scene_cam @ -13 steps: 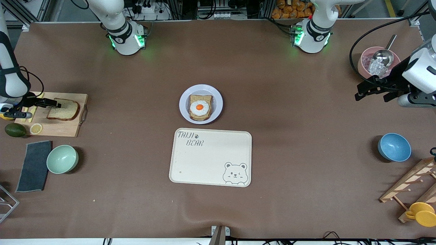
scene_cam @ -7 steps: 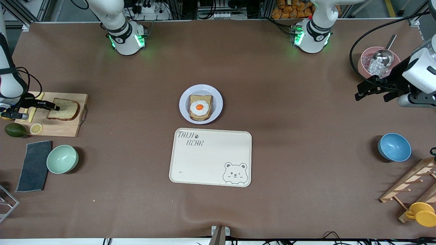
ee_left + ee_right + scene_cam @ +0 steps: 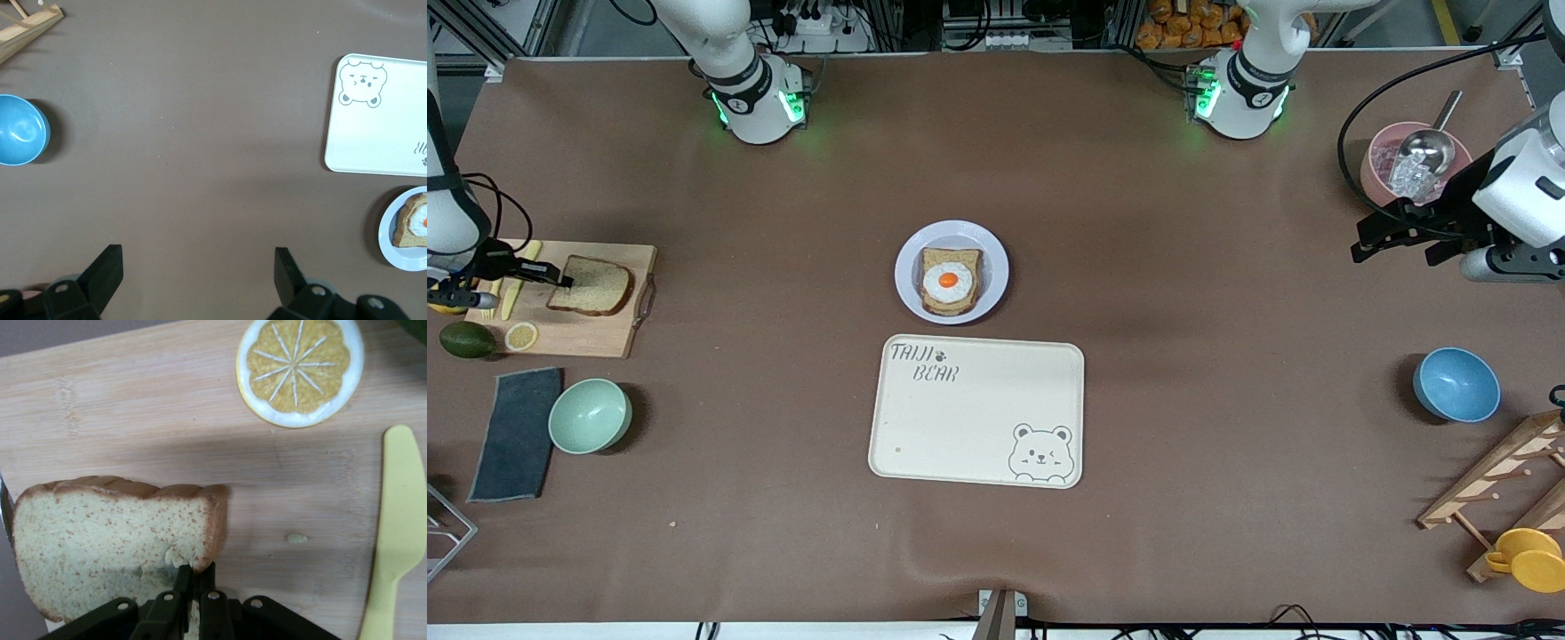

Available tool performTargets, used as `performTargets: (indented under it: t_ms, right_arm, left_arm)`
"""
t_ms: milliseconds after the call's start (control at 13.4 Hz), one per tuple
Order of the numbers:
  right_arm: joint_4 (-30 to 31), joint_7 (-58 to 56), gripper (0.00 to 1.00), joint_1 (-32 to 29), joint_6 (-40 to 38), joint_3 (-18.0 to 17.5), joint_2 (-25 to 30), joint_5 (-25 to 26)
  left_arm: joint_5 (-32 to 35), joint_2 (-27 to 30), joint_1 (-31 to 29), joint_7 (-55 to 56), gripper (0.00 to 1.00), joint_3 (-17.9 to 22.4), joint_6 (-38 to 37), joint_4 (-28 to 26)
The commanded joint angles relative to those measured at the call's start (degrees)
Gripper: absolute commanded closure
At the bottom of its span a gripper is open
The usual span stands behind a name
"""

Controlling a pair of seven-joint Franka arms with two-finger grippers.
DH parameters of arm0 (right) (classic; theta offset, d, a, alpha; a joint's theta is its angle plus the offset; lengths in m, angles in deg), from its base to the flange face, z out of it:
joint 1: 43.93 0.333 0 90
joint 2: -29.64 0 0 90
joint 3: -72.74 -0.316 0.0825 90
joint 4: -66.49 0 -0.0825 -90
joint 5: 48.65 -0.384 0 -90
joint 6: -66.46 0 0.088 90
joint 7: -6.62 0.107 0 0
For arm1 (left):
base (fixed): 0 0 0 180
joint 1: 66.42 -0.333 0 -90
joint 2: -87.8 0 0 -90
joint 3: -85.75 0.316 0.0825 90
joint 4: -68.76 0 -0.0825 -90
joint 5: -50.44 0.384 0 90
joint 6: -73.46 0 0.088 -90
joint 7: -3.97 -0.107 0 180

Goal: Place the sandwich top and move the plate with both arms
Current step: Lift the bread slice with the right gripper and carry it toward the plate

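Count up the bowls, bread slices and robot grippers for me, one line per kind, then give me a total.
Bowls: 3, a green bowl, a blue bowl and a pink bowl.
Bread slices: 2, the sandwich top on the cutting board and the egg-topped slice on the plate.
Grippers: 2, the right gripper shut on the sandwich top, the left gripper open and waiting.
Total: 7

Warm browns, pale dishes, green base lights

The table [image 3: 1138, 267] is matte brown. The sandwich top [image 3: 591, 286] shows speckled tan crumb with a darker crust on a light wooden board [image 3: 596, 342]; the plate [image 3: 996, 276] is pale lavender-white, its egg [image 3: 948, 281] white with an orange yolk. The cream tray [image 3: 978, 427] carries a grey bear drawing — beside it, a mint bowl [image 3: 590, 415], a blue bowl [image 3: 1456, 384], a yellow knife [image 3: 400, 540], and a yellow-and-white lemon slice [image 3: 300, 370].
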Motion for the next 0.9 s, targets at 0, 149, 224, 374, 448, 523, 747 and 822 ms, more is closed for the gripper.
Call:
performTargets:
  t_ms: [0,149,224,374,448,523,747,822]
  right_arm:
    - [-0.77,-1.48,1.00,-1.69,-1.10,-1.00,-0.58,-0.35]
    - [-1.64,-1.40,1.00,-1.60,-2.94,-1.09,-0.05,-0.35]
    - [-2.52,-1.40,1.00,-1.51,-4.61,-1.09,0.12,-0.35]
    - [-3.75,-1.48,1.00,-1.42,-7.51,-1.18,0.65,-0.35]
    - [-3.75,-1.48,1.00,-1.42,-8.05,-1.18,1.44,-0.35]
    - [-3.75,-1.48,1.00,-1.34,-8.84,-1.18,2.05,-0.35]
    - [-3.93,-1.40,1.00,-1.25,-12.09,-1.27,3.99,-0.52]
    - [-3.93,-1.48,1.00,-1.16,-13.05,-1.27,4.52,-1.39]
  left_arm:
    - [-0.13,-0.04,-0.25,-0.48,0.00,-0.11,-0.65,0.42]
    - [0.65,-0.04,-0.25,-0.48,0.00,-0.11,-0.65,0.77]
    - [0.66,-0.04,-0.51,-0.14,0.00,-0.11,-0.65,0.68]
    - [0.66,0.13,-0.69,-0.66,0.00,0.24,-0.65,0.68]
    - [0.75,0.22,-0.43,0.38,0.00,0.24,-0.74,0.86]
    - [0.75,0.40,-0.34,0.48,0.00,0.15,-0.91,0.77]
    - [0.75,0.75,-0.51,0.40,0.00,0.15,-0.92,0.86]
    - [0.75,0.92,-0.51,0.22,0.00,0.15,-0.92,0.94]
